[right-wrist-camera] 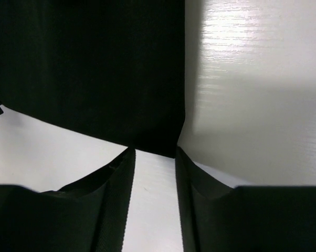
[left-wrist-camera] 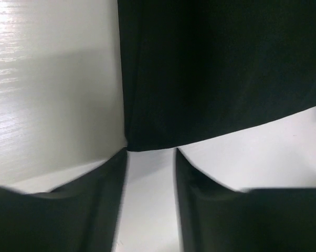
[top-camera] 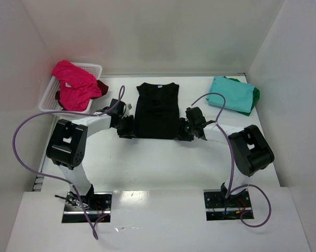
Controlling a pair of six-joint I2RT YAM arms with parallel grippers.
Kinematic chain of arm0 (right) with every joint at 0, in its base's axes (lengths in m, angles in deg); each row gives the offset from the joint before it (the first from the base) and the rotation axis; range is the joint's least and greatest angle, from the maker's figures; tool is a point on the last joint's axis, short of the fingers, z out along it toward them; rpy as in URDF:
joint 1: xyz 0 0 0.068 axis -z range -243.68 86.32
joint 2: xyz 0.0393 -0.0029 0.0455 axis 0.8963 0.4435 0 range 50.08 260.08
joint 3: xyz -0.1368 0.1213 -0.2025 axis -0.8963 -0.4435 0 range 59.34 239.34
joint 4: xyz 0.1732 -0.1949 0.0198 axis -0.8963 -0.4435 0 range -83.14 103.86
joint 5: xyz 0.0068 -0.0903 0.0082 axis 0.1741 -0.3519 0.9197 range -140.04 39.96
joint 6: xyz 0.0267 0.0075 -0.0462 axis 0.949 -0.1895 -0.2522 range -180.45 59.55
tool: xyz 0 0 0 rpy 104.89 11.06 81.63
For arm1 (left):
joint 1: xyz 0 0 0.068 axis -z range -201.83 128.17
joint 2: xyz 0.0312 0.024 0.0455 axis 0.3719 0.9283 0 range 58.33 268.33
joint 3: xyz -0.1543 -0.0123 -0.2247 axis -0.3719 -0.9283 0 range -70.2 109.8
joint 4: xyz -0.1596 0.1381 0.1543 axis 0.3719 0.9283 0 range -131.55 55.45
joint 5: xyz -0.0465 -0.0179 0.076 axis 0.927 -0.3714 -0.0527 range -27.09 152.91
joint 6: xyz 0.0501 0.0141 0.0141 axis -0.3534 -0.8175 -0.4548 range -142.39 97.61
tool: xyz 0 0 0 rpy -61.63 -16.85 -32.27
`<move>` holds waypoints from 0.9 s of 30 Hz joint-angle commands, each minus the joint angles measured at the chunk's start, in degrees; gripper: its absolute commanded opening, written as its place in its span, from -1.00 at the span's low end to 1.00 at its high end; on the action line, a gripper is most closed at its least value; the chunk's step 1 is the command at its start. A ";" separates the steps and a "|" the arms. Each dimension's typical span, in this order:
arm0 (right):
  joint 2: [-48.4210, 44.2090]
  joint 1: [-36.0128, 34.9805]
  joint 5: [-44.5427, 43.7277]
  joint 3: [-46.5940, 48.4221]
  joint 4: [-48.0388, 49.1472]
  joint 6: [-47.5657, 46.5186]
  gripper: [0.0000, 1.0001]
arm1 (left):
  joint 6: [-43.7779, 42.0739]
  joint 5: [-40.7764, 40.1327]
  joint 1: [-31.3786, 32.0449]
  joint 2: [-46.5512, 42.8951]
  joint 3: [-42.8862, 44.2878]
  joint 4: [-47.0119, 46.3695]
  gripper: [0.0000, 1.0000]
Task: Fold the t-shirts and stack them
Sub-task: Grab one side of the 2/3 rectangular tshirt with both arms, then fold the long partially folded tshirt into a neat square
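White tabletop [top-camera: 158,168] carries the black t-shirt [top-camera: 157,110] flat at its centre; my left pincer [left-wrist-camera: 150,153] and right pincer [right-wrist-camera: 154,151] stand part-open and empty at its near hem corners; I should slide under both corners evenly, then pinch together before lifting the hem.

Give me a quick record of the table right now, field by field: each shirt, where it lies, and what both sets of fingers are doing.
black t-shirt: flat at the centre of the table, sides folded in, neck label at the far end
left fingers: open, at the shirt's near left corner
right fingers: open, at its near right corner
teal t-shirt: folded, far right, on a green t-shirt
magenta-pink t-shirt: heaped in the white basket, far left
dark red t-shirt: partly showing beside the pink one
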 commanded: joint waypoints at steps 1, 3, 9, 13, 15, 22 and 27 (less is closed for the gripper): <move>2.26 0.32 -0.46 1.80 1.22 -0.49 -0.30 | -0.84 -0.07 0.03 1.62 0.75 -1.41 -0.19; 2.41 0.32 -0.46 2.32 1.22 -0.49 -0.48 | -0.95 -0.07 0.03 2.23 0.75 -1.94 -0.39; 3.55 0.32 -0.85 2.44 0.69 -1.02 -0.87 | 0.04 -1.94 0.03 1.97 0.75 -2.47 -0.99; 2.77 0.32 -2.32 1.83 -0.36 -0.32 -1.00 | 1.26 -2.71 0.56 -1.08 -0.98 -2.07 -0.99; 0.27 0.32 -3.53 0.34 -0.99 0.78 -1.00 | 2.03 -3.24 1.08 -2.99 -2.10 -1.33 -0.99; -7.75 0.32 -4.76 -3.92 -3.47 2.73 -1.00 | 4.93 -3.77 3.39 -9.65 -6.67 0.96 -0.99; -15.52 -1.26 -5.82 -6.68 -6.42 5.93 -1.00 | 8.52 -3.77 7.20 -16.29 -10.16 3.35 -0.99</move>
